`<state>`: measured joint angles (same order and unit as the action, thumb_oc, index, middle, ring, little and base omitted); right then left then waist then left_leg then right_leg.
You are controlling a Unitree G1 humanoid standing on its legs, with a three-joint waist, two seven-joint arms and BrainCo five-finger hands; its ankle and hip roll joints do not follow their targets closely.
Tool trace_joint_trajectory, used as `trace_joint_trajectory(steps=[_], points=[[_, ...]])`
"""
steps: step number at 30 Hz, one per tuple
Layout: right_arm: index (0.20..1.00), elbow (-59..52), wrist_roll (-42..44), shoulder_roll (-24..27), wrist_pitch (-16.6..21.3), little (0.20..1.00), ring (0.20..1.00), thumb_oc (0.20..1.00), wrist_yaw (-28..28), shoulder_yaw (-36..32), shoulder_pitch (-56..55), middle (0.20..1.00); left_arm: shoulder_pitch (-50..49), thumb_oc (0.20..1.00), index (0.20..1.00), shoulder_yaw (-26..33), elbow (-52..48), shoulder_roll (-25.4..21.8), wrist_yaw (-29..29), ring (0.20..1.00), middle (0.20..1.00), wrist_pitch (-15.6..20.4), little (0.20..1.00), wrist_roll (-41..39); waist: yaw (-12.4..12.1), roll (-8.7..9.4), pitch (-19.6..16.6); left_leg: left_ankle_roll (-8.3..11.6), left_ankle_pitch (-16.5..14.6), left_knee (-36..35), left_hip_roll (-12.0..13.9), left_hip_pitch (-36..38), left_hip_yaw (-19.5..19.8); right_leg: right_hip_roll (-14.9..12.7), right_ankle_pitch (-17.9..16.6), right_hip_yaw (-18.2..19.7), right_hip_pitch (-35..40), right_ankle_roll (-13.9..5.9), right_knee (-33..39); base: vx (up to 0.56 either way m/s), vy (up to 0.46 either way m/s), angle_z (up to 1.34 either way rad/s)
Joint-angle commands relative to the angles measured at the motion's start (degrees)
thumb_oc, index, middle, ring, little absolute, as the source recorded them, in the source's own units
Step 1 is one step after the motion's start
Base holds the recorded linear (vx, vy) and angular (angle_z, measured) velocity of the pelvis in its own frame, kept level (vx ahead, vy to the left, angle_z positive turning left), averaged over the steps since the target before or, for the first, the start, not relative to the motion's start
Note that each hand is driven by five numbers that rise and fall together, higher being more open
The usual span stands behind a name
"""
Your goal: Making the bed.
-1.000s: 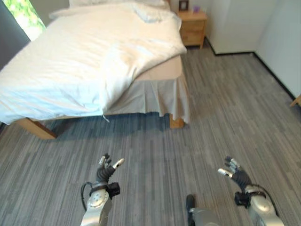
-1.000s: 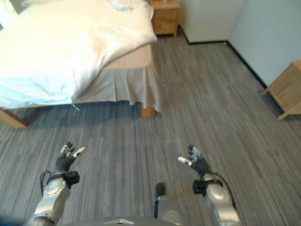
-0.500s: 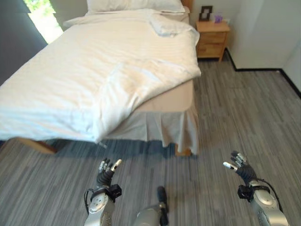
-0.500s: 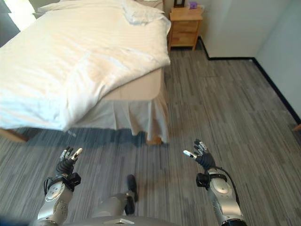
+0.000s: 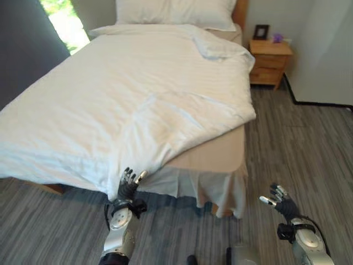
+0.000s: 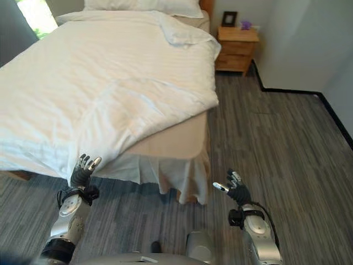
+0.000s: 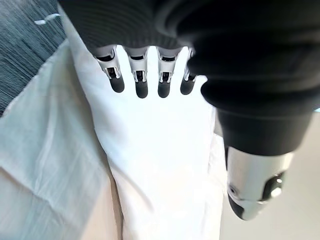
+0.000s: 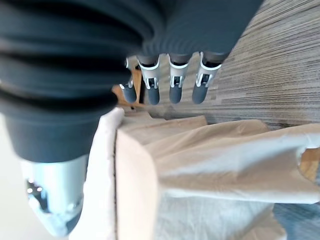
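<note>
Left hand [image 5: 128, 187]: fingers spread and relaxed, held nothing, just before the duvet's hanging edge.
Right hand [image 5: 280, 202]: fingers loosely spread, empty, over the floor [image 5: 309, 143], near the bed's corner skirt [image 5: 212, 187].
Duvet [image 5: 127, 105]: rumpled, draped off the bed's foot beyond the left hand.
Pillows [image 5: 176, 12]: far end.
Nightstand [image 5: 270, 62]: far beyond the right hand.

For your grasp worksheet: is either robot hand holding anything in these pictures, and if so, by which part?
Nothing is held. The left hand is open just short of the duvet edge; the right hand is open over the floor.
</note>
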<state>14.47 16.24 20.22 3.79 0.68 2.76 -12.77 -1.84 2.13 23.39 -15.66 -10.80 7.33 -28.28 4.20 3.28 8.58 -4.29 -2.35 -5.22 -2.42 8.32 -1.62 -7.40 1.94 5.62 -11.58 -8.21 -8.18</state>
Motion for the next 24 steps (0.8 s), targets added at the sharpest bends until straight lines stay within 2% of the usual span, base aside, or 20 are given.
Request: trace_joint_trajectory(steps=[1, 4, 6, 13, 24], points=[[1.0, -2.95, 0.11, 1.73, 2.88, 1.0, 1.0, 1.0, -0.28, -2.35, 1.3, 1.0, 1.69, 1.0, 1.0, -0.66, -1.97, -3.0, 1.57, 1.0, 1.0, 2.88, 1.0, 4.01, -0.65, 0.87, -0.65, 4.89, 3.72, 0.22, 3.01, -1.03, -3.71, 1.43, -3.83, -1.25, 9.87, -0.93, 4.24, 0.2, -0.193, 1.01], [1.0, -2.68, 0.02, 2.58, 3.2, 1.0, 1.0, 1.0, -0.45, -3.17, 2.13, 1.0, -0.54, 1.0, 1.0, 0.22, -1.39, -2.1, 2.16, 1.0, 1.0, 2.89, 1.0, 3.9, -1.58, 0.91, -1.64, 5.18, 4.23, 0.22, 2.92, -1.93, -2.79, 1.39, -4.84, -3.28, 12.22, -0.61, 8.05, 0.09, -0.115, 0.49], [1.0, -3.75, -2.85, 4.92, 3.55, 1.0, 1.0, 1.0, -0.14, -4.78, 3.3, 1.0, -2.88, 1.0, 1.0, 1.34, -1.61, -1.51, 2.69, 1.0, 1.0, 2.53, 1.0, 3.15, -2.5, 0.55, -2.52, 5.71, 4.65, 0.22, 3.1, -2.57, -1.49, 1.64, -4.6, -5.11, 14.63, 0.09, 10.8, 0.13, -0.136, 0.3], [1.0, -4.13, -5.21, 8.25, 4.08, 1.0, 1.0, 1.0, 0.5, -6.46, 5.7, 1.0, -5.05, 1.0, 1.0, 1.32, -2.0, -1.13, 3.85, 1.0, 1.0, 2.17, 1.0, 3.01, -3.89, 0.82, -2.55, 6.46, 4.63, 0.22, 3.77, -2.85, 0.66, 2.54, -3.75, -6.93, 16.5, 1.13, 11.86, 0.06, -0.067, 0.24], [1.0, -1.99, -5.65, 9.5, 3.97, 1.0, 1.0, 1.0, -0.93, -1.64, 10.63, 1.0, -6.31, 1.0, 1.0, 1.12, -2.14, -1.73, 4.54, 1.0, 1.0, 1.96, 1.0, 3.25, -6.28, 2.22, -2.44, 6.96, 4.32, 0.22, 3.83, -3.49, 2.96, 2.99, -3.21, -9.22, 17.84, 1.4, 13.01, 0.03, -0.019, 0.07]])
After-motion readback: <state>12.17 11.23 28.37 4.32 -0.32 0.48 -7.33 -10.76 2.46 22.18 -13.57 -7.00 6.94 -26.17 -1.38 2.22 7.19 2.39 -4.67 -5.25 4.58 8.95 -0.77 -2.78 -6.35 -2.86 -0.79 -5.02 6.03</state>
